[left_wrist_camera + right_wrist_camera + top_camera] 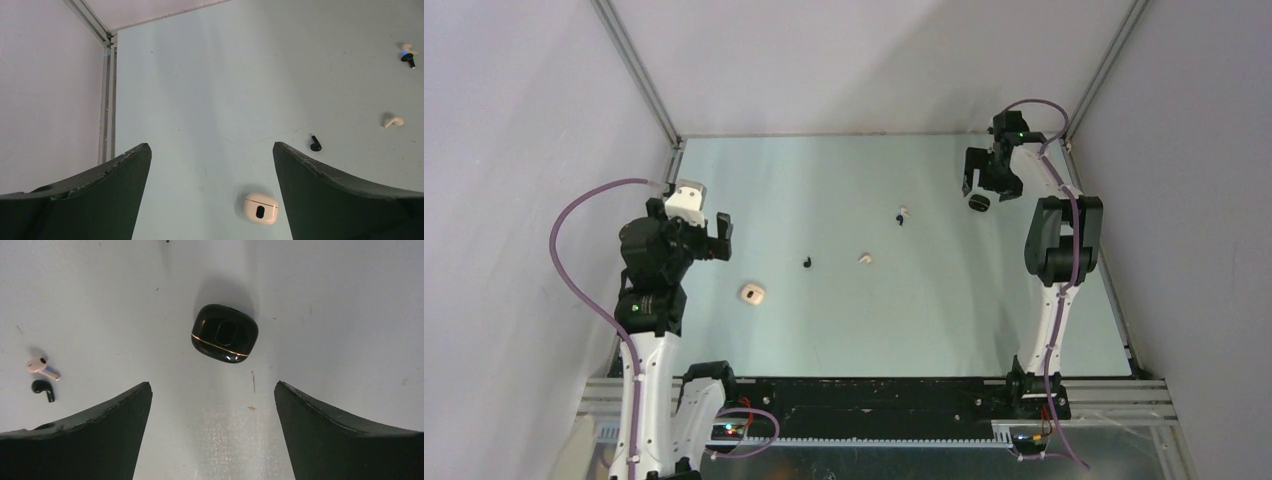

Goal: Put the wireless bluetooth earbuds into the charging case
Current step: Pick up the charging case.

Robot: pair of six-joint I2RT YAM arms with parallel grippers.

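Nothing is seated yet: our left end effector point(211, 145) and right end effector point(212, 385) gape empty, the right above the black case point(225, 333). Earbuds point(865, 258) lie loose on the counter point(844, 320); next we likely grasp the black case.

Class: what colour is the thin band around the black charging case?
Gold; the band shows best in the right wrist view.

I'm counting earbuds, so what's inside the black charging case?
Nothing inside shows: the black charging case lies shut on the table, its gold seam closed. A pale earbud and a black earbud lie loose nearby, outside it.
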